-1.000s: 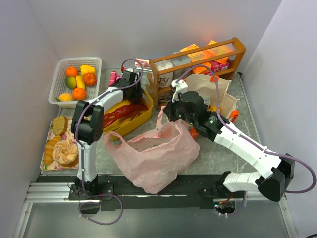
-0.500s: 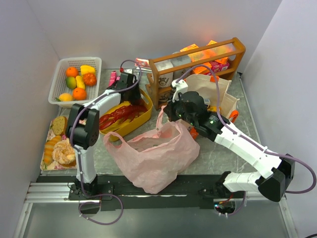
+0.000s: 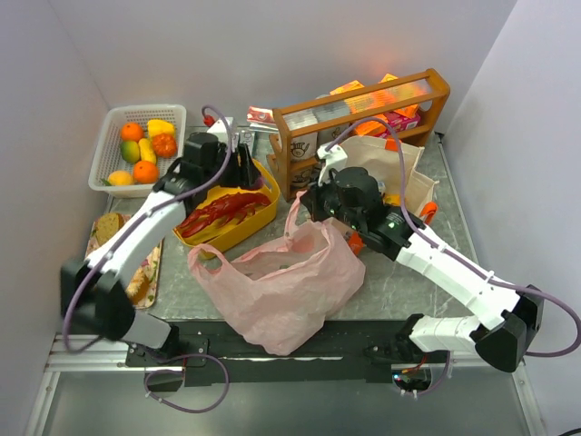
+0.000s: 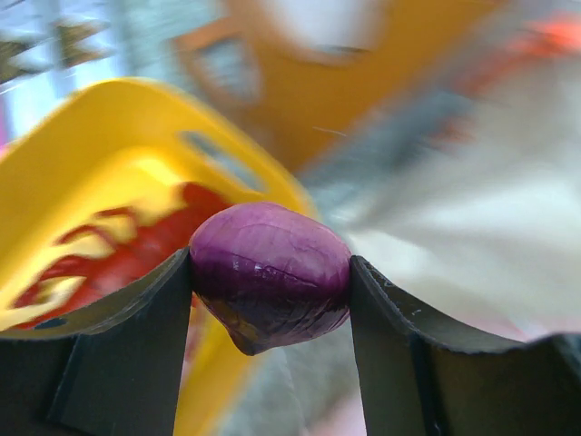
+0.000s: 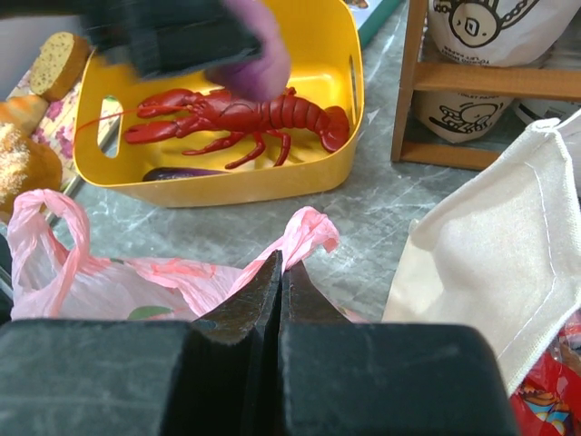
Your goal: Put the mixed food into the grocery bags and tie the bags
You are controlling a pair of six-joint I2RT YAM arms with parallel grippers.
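Grey, stone-patterned tabletop (image 3: 386,292) is enclosed by pale walls, with the two arms bolted at its near edge. Since a second ago the left arm has been swung round: its elbow, then folded close above its base, is now stretched out to the left. The left gripper (image 3: 245,168), then seen low at the far end of the yellow tub (image 3: 261,214), is now held over the tub's far rim. In the left wrist view the purple vegetable (image 4: 270,286) is clamped squarely between the two fingers, which are parted only as far as its width, each pad pressed flat on a side. It hangs clear of the tub, above the red lobster (image 3: 218,209). From this it is judged that the pick has been made and the carry is under way.

The pink plastic bag (image 3: 281,282) lies slumped between the arms, near the tub, its mouth facing the tub. The right gripper (image 5: 280,272) is closed tight, and a handle loop of the bag is seen rising at its fingertips, so the loop appears to be pinched and held up to keep the mouth open. The bag's position is unchanged across the second. The vegetable is not yet over the bag, and no knot has been tied. The canvas tote (image 3: 404,173) stands further right, untouched.
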